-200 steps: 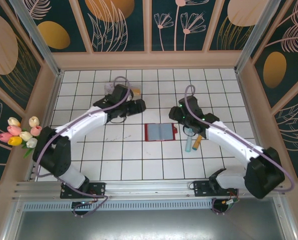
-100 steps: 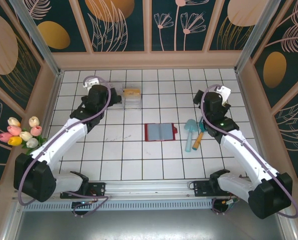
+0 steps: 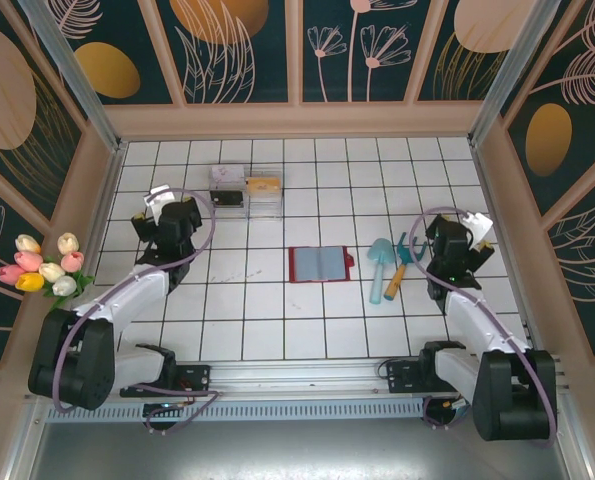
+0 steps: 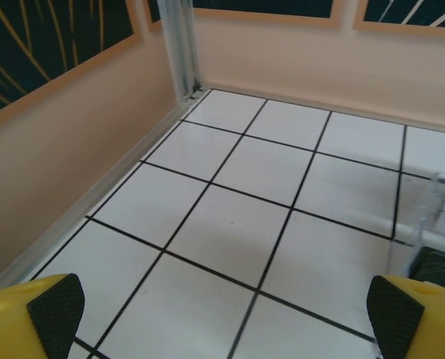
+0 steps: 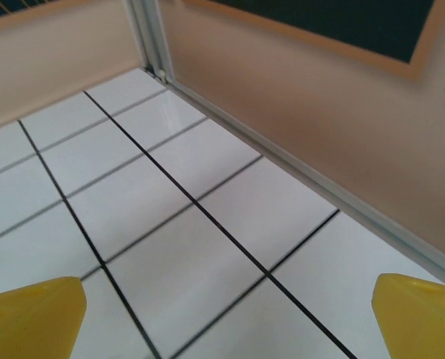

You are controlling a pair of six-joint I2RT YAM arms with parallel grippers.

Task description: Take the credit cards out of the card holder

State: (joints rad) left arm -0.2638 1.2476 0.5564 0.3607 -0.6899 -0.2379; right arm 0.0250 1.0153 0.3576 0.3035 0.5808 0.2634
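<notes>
Table [image 3: 277,330]: white tile, walled on three sides. The left gripper [image 4: 226,310] hangs over bare tile near the left wall, jaws spread wide with nothing between them. The right gripper [image 5: 222,318] stands likewise by the right wall, wide and empty. Both are well apart from the work. A clear plastic box [image 3: 267,207] sits toward the far side, left of centre, and has no part in the job. The card holder [image 3: 322,265] lies at mid-table, opened flat like a book, with a dark red border and grey-blue pockets facing up. A toy trowel and a toy rake lie loose just to its right, light blue and tan-orange. Judgement: extraction appears finished or nearly so, though the overhead view is too coarse to confirm the pockets are empty. If a card remains, the next move calls for one gripper to pin the holder while the other pinches the card's exposed edge.
</notes>
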